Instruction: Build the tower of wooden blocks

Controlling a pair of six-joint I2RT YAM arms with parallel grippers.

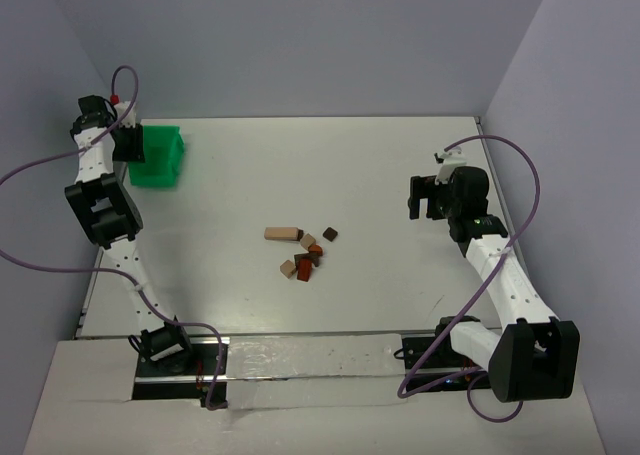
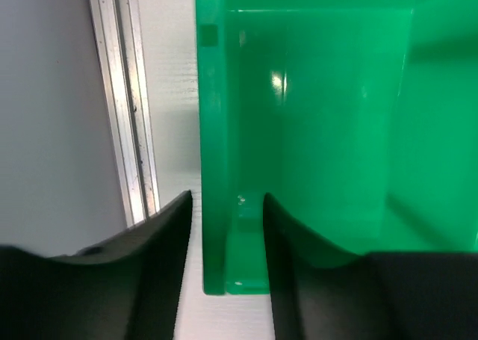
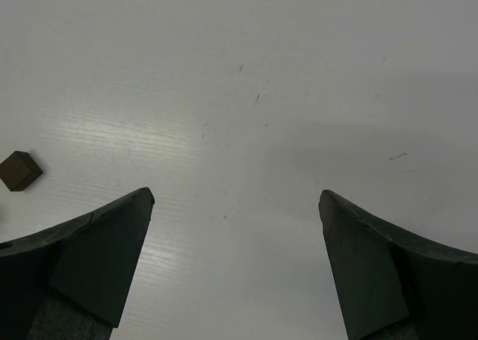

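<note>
wood block tower pieces lie loose and unstacked at mid-table, between the two arms. at the far left, the left gripper straddles one wall of the green tray, one finger outside and one inside, jaws parted narrowly with a slim gap on either side of the wall. in the cluster, a long tan cuboid lies leftmost, a small tan block and a reddish-brown block sit side by side nearer the arms, and a dark brown cube sits a little apart on the right. further right, the right gripper hangs over the white table, jaws spread wide, holding nothing.
</note>
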